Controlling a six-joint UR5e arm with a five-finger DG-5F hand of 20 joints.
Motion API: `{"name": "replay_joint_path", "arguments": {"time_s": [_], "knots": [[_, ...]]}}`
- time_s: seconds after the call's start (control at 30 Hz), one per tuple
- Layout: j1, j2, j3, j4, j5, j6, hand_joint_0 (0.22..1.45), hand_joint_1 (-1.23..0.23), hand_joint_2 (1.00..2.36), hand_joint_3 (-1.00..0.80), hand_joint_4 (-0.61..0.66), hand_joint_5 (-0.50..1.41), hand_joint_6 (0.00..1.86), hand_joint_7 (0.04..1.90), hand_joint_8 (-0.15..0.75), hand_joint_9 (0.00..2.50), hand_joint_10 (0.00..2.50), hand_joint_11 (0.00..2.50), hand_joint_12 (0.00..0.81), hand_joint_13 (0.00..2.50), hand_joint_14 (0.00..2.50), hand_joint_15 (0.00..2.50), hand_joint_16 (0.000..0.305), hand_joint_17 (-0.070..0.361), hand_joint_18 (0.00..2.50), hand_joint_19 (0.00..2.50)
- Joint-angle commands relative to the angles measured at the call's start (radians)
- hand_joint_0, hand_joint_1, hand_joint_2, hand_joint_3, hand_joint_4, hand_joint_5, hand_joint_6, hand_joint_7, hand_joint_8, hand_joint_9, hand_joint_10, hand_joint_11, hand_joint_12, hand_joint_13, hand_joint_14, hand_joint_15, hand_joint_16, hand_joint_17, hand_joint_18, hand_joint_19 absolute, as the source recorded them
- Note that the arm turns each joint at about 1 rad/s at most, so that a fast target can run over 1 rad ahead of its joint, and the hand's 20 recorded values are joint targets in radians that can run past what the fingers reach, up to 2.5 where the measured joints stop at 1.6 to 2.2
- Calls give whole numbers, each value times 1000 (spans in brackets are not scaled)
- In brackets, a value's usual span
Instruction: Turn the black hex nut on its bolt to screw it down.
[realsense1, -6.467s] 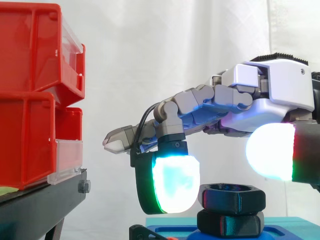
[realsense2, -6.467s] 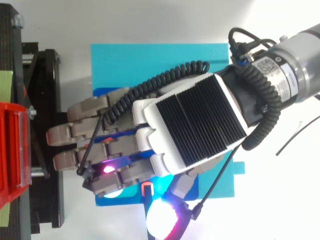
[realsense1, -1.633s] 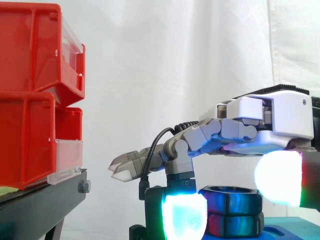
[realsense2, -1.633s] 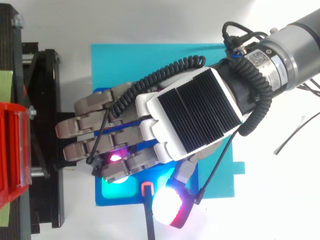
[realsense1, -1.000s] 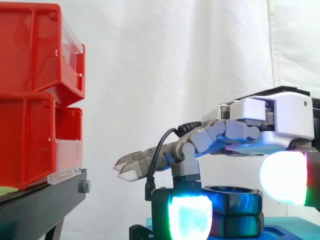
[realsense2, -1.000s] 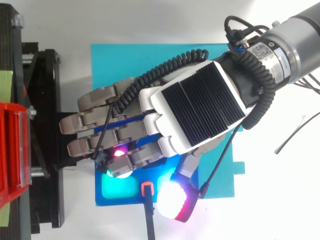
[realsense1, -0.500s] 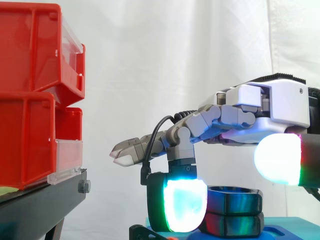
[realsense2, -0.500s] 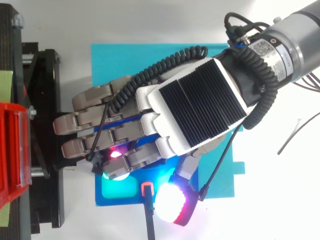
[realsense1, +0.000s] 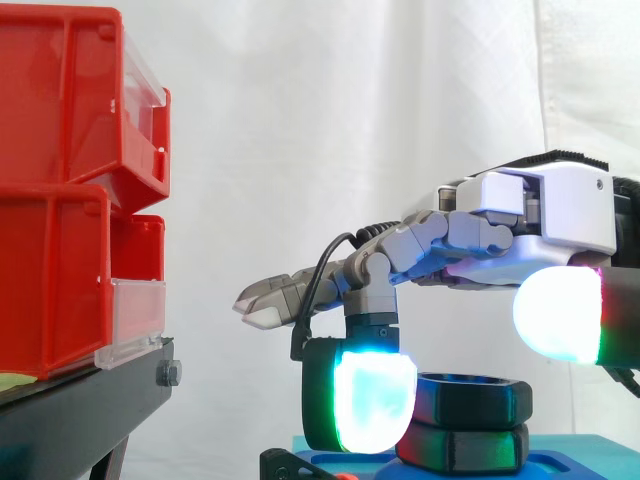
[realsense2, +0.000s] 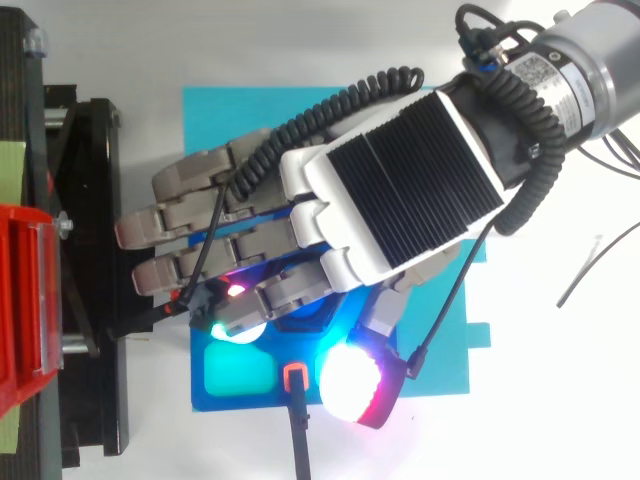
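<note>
The hand (realsense1: 548, 210) comes in from 3 o'clock, a boxy white and grey shell with a ribbed black back seen from above (realsense2: 400, 180). Most of its jointed grey fingers lie stretched out straight toward 9 o'clock. One is bent straight down, and its thick rounded pad (realsense1: 372, 400) glows cyan with a green rim. The thumb pad (realsense1: 558, 312) is a white bulb with a red edge, at 6 o'clock of the palm from above.

The nut (realsense1: 472, 400) sits low at 5 o'clock in the side view. It is matt black and flat-sided, with soft edges and an open ring on top. It rests on a second black hex piece (realsense1: 465, 447) of like shape, which stands on a blue base (realsense1: 570, 465). The bent finger's pad hangs at the nut's 9 o'clock side and covers its edge, so I cannot tell whether they touch. The thumb pad rides higher than the nut's top. The hand is loose, not clamped on the nut.

At 9 o'clock, glossy red bins (realsense1: 60, 200) with clear fronts are stacked on a black stand (realsense1: 80, 410). Bare curtain (realsense1: 350, 120) shows between them and the fingertips. From above, a cyan sheet (realsense2: 300, 120) lies free at 12 o'clock of the hand.
</note>
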Motion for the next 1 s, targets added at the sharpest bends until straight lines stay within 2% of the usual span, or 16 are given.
{"name": "replay_joint_path", "arguments": {"time_s": [0.0,0.33,0.53,0.97], "knots": [[-6,-1,0,1,-4,-1,481,-243,1000,-500,132,-114,726,1035,196,386,0,0,334,304,0,0,53,120,233,326],[-17,-1,0,4,-7,-1,481,-242,1000,-500,139,-114,726,1038,196,391,0,0,333,303,0,0,53,120,239,325],[-25,-1,0,4,-21,-1,481,-240,1000,-500,136,-113,722,1046,197,390,0,0,332,304,0,0,53,120,239,326],[-55,-1,0,26,-61,-1,481,-239,1000,-500,140,-112,718,1046,197,386,0,0,332,302,0,0,53,120,240,326]]}}
